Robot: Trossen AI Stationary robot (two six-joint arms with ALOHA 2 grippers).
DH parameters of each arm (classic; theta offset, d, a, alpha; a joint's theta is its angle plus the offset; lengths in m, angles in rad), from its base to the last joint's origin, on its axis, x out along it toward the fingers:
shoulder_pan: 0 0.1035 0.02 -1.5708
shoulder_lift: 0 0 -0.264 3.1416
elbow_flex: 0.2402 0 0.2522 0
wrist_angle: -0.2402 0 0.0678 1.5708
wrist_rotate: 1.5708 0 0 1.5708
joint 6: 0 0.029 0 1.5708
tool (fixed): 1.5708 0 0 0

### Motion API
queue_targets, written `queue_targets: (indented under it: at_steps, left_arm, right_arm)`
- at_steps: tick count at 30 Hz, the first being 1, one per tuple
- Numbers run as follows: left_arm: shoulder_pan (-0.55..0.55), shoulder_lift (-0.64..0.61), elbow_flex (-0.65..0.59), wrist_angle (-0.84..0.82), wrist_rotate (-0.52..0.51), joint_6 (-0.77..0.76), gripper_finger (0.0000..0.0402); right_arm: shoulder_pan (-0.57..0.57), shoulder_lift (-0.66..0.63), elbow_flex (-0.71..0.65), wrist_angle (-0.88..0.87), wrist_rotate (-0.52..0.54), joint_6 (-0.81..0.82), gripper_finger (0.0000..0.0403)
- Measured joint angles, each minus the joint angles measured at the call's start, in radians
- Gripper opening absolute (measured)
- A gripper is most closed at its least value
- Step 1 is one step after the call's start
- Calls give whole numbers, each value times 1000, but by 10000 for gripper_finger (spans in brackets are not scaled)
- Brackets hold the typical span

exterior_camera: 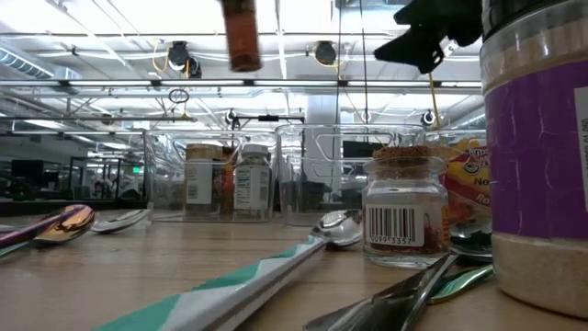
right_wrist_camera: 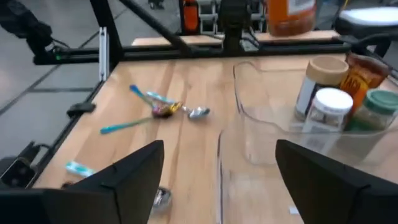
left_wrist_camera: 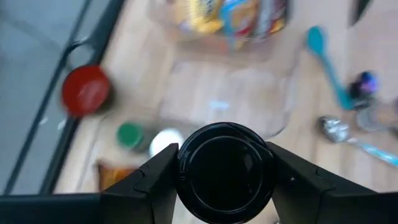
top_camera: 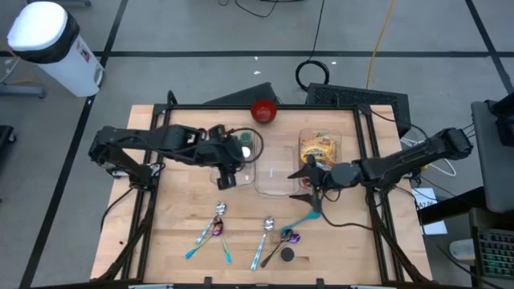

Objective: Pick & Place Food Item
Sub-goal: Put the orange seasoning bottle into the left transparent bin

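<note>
The left gripper (left_wrist_camera: pixel 225 180) is holding a black-capped jar (left_wrist_camera: pixel 225 169) between its fingers (left_wrist_camera: pixel 155 180), lifted over the left clear bin (top_camera: pixel 245 156). The jar (exterior_camera: pixel 241 33) is hanging high in the low view. The risk, as I judge it, is the round jar slipping or tilting in a light grip, or clipping a bin wall when lowered, knocking the bottles (right_wrist_camera: pixel 326 109) inside. The right gripper (top_camera: pixel 312 186) is hovering near the middle bin (top_camera: pixel 273 172) with its fingers spread and empty. A small jar (exterior_camera: pixel 404 207) on the surface is showing a barcode, digits too small to trust; the packet's lettering is unreadable.
</note>
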Motion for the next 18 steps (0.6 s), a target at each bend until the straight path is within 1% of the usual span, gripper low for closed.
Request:
queue_targets:
  at_steps: [2,4,9,14,18]
  left_arm:
    - [3,-5,-30,-50,-32,-39,206]
    - [5,-3,-81,-57,-33,-61,206]
    - [37,-5,-229,-42,23,-112,206]
    - [112,-3,-367,82,115,-103,206]
    - [159,-4,-443,142,149,-77,206]
  right_arm:
    - [0,-29,0,-15,0,13,305]
    - [3,-50,1,-42,1,20,304]
    - [4,-71,-30,-39,2,20,300]
    - [4,-78,-38,-37,3,20,298]
    - [4,-82,-38,-35,3,26,299]
